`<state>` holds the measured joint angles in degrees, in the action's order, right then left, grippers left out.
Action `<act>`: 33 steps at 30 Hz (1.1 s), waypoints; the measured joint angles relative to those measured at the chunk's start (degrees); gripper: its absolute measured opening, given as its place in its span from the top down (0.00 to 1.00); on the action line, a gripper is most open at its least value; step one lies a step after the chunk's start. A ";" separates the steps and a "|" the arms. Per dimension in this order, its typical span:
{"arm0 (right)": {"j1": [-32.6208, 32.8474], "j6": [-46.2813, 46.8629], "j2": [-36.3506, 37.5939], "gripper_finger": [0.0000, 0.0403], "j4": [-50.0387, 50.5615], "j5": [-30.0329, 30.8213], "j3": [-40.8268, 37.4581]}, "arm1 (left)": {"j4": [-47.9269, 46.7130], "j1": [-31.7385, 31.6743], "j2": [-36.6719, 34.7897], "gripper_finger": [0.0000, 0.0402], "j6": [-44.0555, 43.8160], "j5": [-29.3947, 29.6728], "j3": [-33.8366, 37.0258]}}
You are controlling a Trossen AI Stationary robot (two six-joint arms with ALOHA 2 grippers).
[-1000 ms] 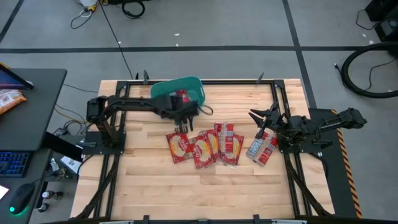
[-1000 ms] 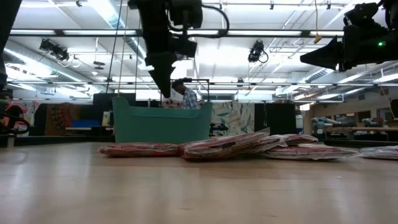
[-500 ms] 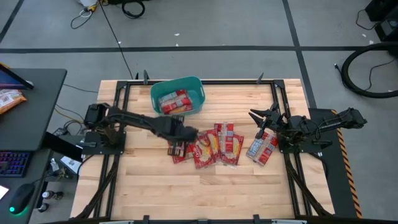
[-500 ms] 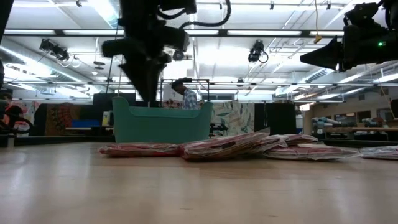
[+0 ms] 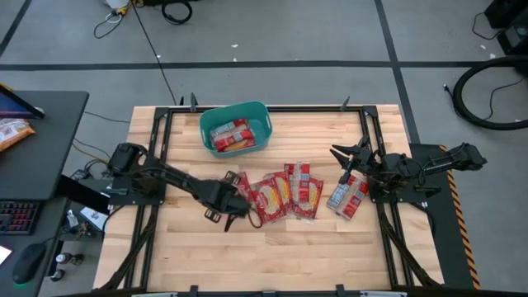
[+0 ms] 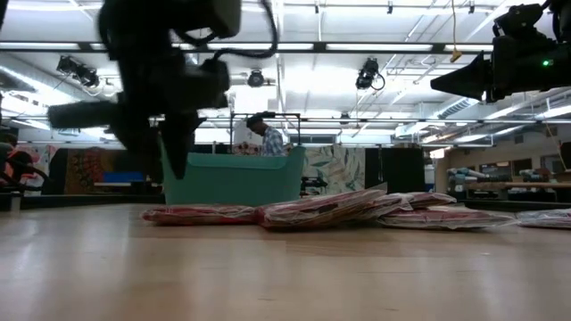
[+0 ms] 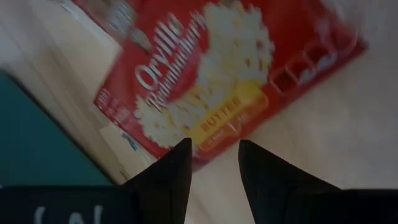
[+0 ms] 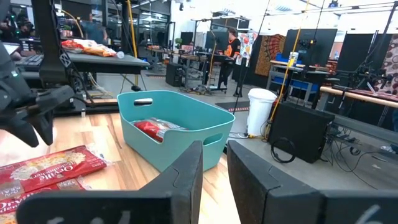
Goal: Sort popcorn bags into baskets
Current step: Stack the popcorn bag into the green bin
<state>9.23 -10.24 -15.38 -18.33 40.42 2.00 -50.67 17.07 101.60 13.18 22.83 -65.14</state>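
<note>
Several red popcorn bags [image 5: 285,191] lie flat and overlapping in a row mid-table, seen edge-on in the low view [image 6: 330,209]. One more bag [image 5: 346,196] lies under the right arm. The teal basket [image 5: 206,124] stands near the far edge with red packets [image 5: 231,134] inside. My left gripper [image 5: 233,206] is open and hovers just over the near end of the leftmost bag [image 7: 205,81], fingertips [image 7: 180,163] above its edge, touching nothing. My right gripper [image 5: 342,155] waits open at the table's right, raised and facing the basket [image 8: 180,118].
Black metal rails [image 5: 161,148] run along the table's left and right sides. Bare wood lies near the front edge. A side desk with a keyboard and an orange snack bag [image 5: 12,132] stands left of the table. A person [image 6: 268,134] stands far behind the basket.
My left gripper has swung from the basket's near side toward the table's near edge and down, ending low over the leftmost bag on the table. The bags on the table have not moved. The right arm has kept still.
</note>
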 joint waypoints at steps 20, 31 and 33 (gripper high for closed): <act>0.00 0.00 0.02 0.80 0.01 0.00 0.00 | 17.32 3.44 -0.33 0.49 9.15 8.74 14.08; 0.00 -0.01 0.01 0.80 0.00 0.00 0.00 | 22.93 3.36 -0.14 0.76 11.52 4.79 14.82; 0.00 0.00 0.01 0.80 0.00 0.00 0.00 | 22.82 3.37 -0.13 0.83 11.24 4.13 14.83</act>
<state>9.23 -10.24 -15.36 -18.33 40.42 2.00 -27.84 20.45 101.47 24.42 26.96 -50.30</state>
